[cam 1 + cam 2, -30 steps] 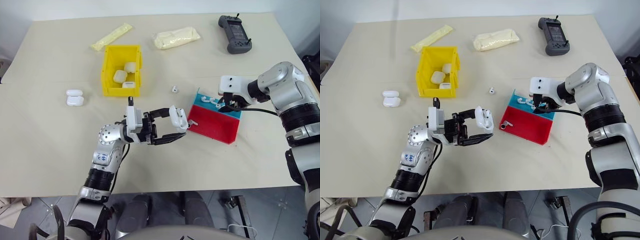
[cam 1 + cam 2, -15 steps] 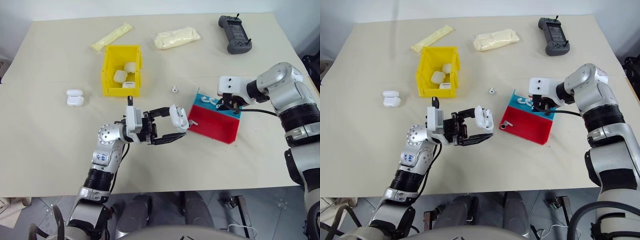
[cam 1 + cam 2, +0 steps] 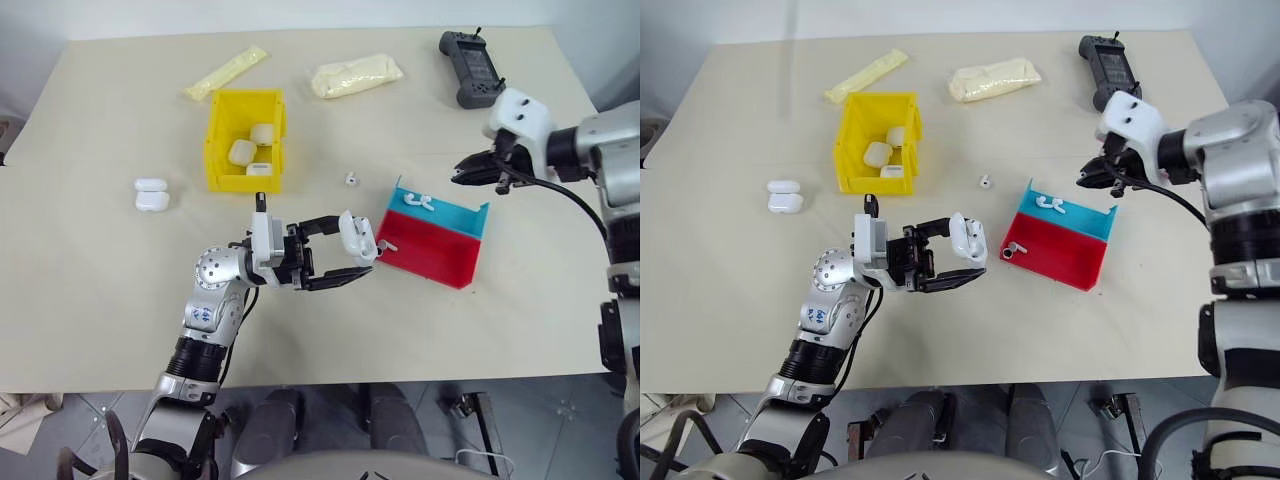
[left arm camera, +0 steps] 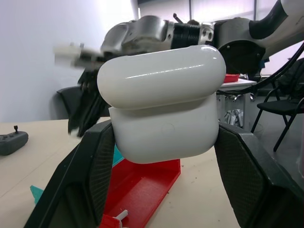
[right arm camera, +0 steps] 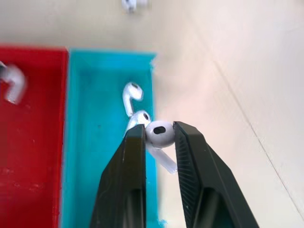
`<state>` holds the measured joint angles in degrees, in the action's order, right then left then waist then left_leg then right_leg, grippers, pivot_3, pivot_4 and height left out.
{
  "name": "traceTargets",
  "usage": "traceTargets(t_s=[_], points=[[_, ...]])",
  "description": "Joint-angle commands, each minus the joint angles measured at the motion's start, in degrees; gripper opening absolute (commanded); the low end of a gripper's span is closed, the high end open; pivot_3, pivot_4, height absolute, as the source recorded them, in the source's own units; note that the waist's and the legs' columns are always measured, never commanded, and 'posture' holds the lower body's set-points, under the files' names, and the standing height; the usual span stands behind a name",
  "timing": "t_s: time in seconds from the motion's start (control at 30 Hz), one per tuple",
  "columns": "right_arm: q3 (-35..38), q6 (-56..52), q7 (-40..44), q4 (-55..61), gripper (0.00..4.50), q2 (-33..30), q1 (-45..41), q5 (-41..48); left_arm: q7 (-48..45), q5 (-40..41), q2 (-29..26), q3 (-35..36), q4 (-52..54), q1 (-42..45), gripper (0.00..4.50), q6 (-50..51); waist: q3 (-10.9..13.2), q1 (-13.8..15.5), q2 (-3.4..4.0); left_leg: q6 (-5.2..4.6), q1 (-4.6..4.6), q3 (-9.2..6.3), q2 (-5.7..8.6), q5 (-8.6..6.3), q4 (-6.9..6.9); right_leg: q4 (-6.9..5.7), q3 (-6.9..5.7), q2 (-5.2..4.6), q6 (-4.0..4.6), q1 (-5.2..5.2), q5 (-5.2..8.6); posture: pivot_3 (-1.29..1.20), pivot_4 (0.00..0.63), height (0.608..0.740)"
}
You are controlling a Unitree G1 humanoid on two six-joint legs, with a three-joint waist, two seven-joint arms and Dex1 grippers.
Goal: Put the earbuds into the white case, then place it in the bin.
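Observation:
My left gripper [image 3: 350,250] is shut on the white case [image 3: 357,234], holding it above the table just left of the tray; the left wrist view has the case [image 4: 161,102] wedged between both fingers. My right gripper [image 3: 460,178] hovers above and to the right of the tray, shut on one of the earbuds [image 5: 160,134]. More earbuds [image 3: 420,200] lie in the tray's blue part, and another earbud [image 3: 386,245] lies in the red part. A loose earbud [image 3: 349,179] rests on the table. The yellow bin [image 3: 214,150] at the back left holds several white cases.
The red and blue tray [image 3: 440,262] sits right of centre. One white case lies left of the bin. Two cream pouches [image 3: 225,72] [image 3: 355,75] and a black controller [image 3: 470,68] lie along the far edge.
My right gripper has lifted out of the tray's blue part, up and to the right, with an earbud pinched in it. The left gripper and the case stayed put.

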<state>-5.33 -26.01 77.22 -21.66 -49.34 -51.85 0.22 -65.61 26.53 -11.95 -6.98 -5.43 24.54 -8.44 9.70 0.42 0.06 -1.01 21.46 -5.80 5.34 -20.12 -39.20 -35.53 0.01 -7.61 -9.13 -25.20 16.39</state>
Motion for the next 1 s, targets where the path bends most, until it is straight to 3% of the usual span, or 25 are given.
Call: traceTargets(t_s=[0.03,0.17,0.33,0.43,0.57,0.73,1.0], points=[[7.4,-5.7,-0.6,12.1,0.47,-1.3,8.3,7.7,-0.7,0.4,-0.2,0.1,0.7,0.4,2.99,-0.2,0.0,0.2,0.00,0.00,0.00,0.02,0.01,0.00,-0.01,0.00,0.01,-0.01,0.00,0.00,0.00,0.00,0.150,0.740],[15.0,-12.4,-5.6,25.5,0.47,1.2,20.2,15.4,-0.8,-0.1,0.0,0.0,-0.7,1.0,2.99,-0.3,0.0,0.7,0.00,0.00,0.00,0.06,-0.02,0.00,-0.05,-0.07,0.06,0.02,0.00,-0.03,0.00,0.00,0.150,0.740],[24.8,-18.3,-13.3,40.7,0.47,11.4,30.5,30.3,-1.5,-0.5,0.3,-0.3,-3.1,2.7,2.99,-0.9,0.0,0.9,0.00,0.02,-0.03,0.10,-0.04,0.01,-0.08,-0.12,0.12,0.06,0.00,-0.03,0.00,0.00,0.150,0.740],[27.5,-24.3,-17.5,45.3,0.47,13.9,32.2,38.5,-1.7,-0.5,0.4,-0.3,-3.9,3.5,2.99,-1.1,0.0,1.0,0.00,0.01,-0.03,0.10,0.02,0.01,-0.13,-0.14,0.15,0.01,-0.01,-0.02,-0.01,0.00,0.150,0.740],[32.7,-33.5,-27.3,48.5,0.47,18.9,31.8,55.9,-2.0,-1.1,0.7,-0.6,-5.1,4.4,2.99,-1.2,0.0,1.1,-0.01,0.01,-0.03,0.01,0.00,0.01,-0.16,-0.11,0.10,0.03,0.01,0.05,-0.01,0.00,0.150,0.740],[33.1,-36.3,-40.0,50.0,0.47,23.0,33.1,71.1,-1.8,-1.5,1.2,-0.6,-6.1,5.4,2.99,-1.3,0.0,0.9,0.00,0.00,-0.04,0.01,0.00,0.01,-0.13,-0.12,0.11,0.03,0.01,0.05,-0.01,0.00,0.150,0.740],[26.7,-33.6,-51.9,52.6,0.47,24.6,37.6,85.0,-1.3,-1.9,2.0,-0.3,-7.0,5.9,2.99,-1.5,0.0,0.9,0.00,0.00,-0.06,0.02,0.00,0.01,-0.12,-0.13,0.11,0.04,0.01,0.06,-0.01,0.00,0.150,0.740]])
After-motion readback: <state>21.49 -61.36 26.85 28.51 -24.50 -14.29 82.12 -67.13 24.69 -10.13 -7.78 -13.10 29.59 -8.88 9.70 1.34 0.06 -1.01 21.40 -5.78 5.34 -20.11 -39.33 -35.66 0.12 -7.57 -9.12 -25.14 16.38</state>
